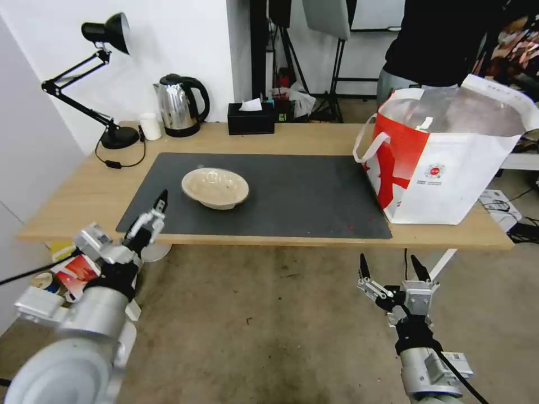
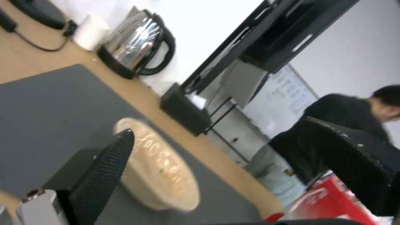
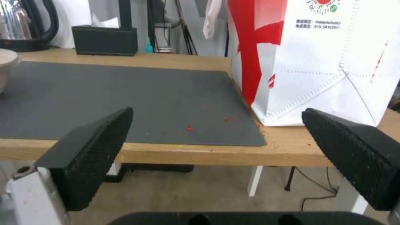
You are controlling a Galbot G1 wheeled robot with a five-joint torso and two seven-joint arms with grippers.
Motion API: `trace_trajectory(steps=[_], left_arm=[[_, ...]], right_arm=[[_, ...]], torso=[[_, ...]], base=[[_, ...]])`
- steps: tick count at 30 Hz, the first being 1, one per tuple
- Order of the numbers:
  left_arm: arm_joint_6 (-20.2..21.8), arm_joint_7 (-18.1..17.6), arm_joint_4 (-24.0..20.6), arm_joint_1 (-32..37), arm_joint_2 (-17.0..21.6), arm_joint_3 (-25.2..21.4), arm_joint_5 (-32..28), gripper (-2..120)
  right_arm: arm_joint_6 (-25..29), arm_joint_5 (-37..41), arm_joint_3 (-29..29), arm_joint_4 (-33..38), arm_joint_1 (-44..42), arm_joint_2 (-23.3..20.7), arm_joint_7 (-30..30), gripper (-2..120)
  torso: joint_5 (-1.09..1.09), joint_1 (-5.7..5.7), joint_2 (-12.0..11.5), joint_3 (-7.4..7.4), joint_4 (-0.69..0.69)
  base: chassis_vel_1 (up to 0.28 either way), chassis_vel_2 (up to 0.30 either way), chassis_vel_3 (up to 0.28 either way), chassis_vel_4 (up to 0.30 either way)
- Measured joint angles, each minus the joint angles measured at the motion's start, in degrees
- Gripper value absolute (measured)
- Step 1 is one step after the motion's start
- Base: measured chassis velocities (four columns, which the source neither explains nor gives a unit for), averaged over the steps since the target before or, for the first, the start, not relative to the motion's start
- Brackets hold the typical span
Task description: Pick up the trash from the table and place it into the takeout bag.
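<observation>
Concrete floor (image 1: 269, 314), light-wood table (image 1: 84, 191), grey mat (image 1: 292, 196), white wall (image 1: 179, 39)

Light-wood table (image 1: 314, 140), matt mat (image 1: 292, 191)

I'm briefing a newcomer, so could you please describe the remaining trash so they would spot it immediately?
On the long light-wood table lies a large dark grey mat. On the mat's left part sits a shallow beige paper bowl, standing alone. Unlike the shiny steel kettle and black tissue box behind it, it is pale, low and open.
</observation>
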Motion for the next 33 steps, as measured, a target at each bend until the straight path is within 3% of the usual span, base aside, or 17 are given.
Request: trace_trajectory(steps=[7,24,33], left_arm=[[0.1,-0.5,0.1,-2.9,2.6,-2.5,-7.2,100],[8.3,-7.8,4.9,-15.8,11.4,-6.6,-31.8,100],[9.3,-8.7,5.5,-17.3,12.4,-7.1,-34.9,100]], right_arm=[[0.0,0.0,0.0,0.0,0.0,0.0,0.0,100],[0.0,0.0,0.0,0.0,0.0,0.0,0.0,100],[0.0,0.0,0.0,0.0,0.0,0.0,0.0,100]], torso=[[0.00,0.00,0.0,0.00,0.01],[0.00,0.00,0.0,0.00,0.00],[0.00,0.00,0.0,0.00,0.01]], base=[[0.000,0.000,0.000,0.000],[0.000,0.000,0.000,0.000],[0.000,0.000,0.000,0.000]])
